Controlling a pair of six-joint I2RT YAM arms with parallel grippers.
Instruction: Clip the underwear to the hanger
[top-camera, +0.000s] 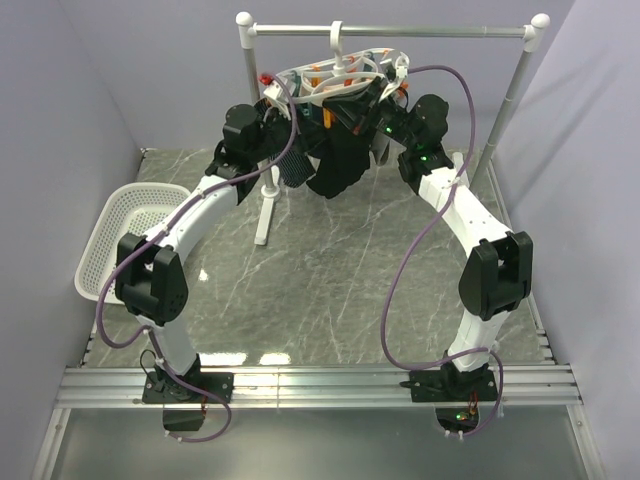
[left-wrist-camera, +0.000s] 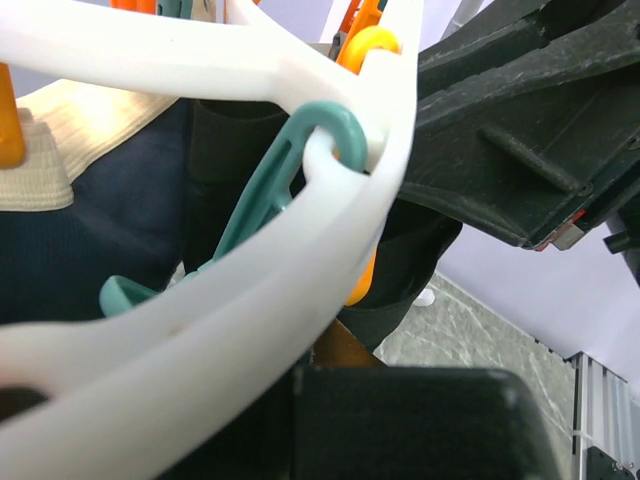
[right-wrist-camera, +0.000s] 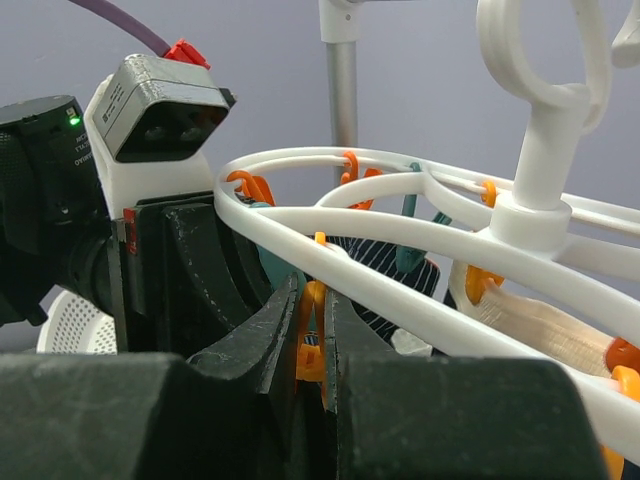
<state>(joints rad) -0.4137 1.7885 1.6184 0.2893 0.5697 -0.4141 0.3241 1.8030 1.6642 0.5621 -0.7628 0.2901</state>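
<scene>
Robot lab test cell for sure, not anyone's laundry room. Plain lilac-grey walls (top-camera: 60, 120) box in a marble-look tabletop (top-camera: 330, 290) on three sides. Way back on the near side from the fingers (right-wrist-camera: 262, 345) run aluminium rails (top-camera: 320, 385) with two white-and-black arms bolted on, the left arm (top-camera: 190, 225) and the right arm (top-camera: 470, 215). Purple cables (top-camera: 400, 270) loop loose off both. A boxy wrist camera (right-wrist-camera: 160, 100) sits just beside the right arm's fingers. The homey bits look like props: a metal rail stand (top-camera: 400, 31) just behind the fingers, a white hanger (top-camera: 345, 72) right above them, an orange peg (right-wrist-camera: 312, 355) between them, and a white basket (top-camera: 105, 235) well off to their left.
</scene>
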